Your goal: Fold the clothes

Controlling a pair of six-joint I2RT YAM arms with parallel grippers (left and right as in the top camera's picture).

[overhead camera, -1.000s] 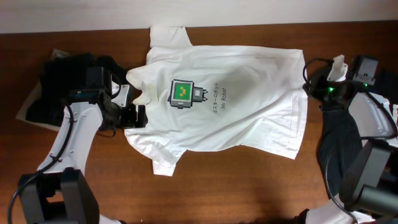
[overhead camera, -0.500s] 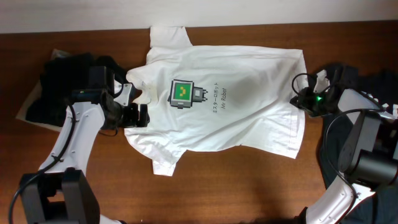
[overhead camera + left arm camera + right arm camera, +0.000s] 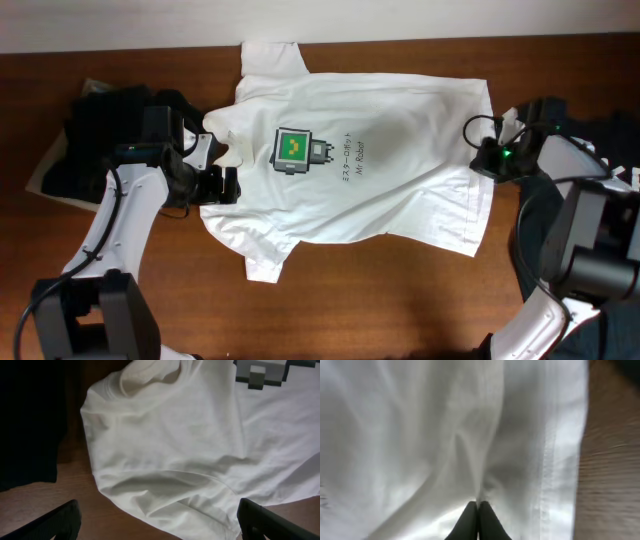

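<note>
The white T-shirt [image 3: 400,170] with the green-and-grey robot print [image 3: 297,150] lies spread flat on the wooden table, collar to the left and hem to the right. My left gripper [image 3: 215,184] is open at the shirt's collar-side edge. In the left wrist view its fingers [image 3: 161,525] stand wide apart over a rumpled shoulder fold [image 3: 170,485]. My right gripper [image 3: 487,160] is at the hem edge. In the right wrist view its fingers [image 3: 478,508] are shut on a pinched ridge of white T-shirt fabric [image 3: 420,435] beside the stitched hem.
A pile of black clothes [image 3: 100,125] lies at the left, just behind my left arm, and shows dark in the left wrist view [image 3: 30,420]. More dark cloth [image 3: 612,132] lies at the right edge. Bare wood [image 3: 380,300] runs along the front.
My right gripper has moved down from just above onto the shirt's hem and is shut on the fabric there. The left arm has not moved.
</note>
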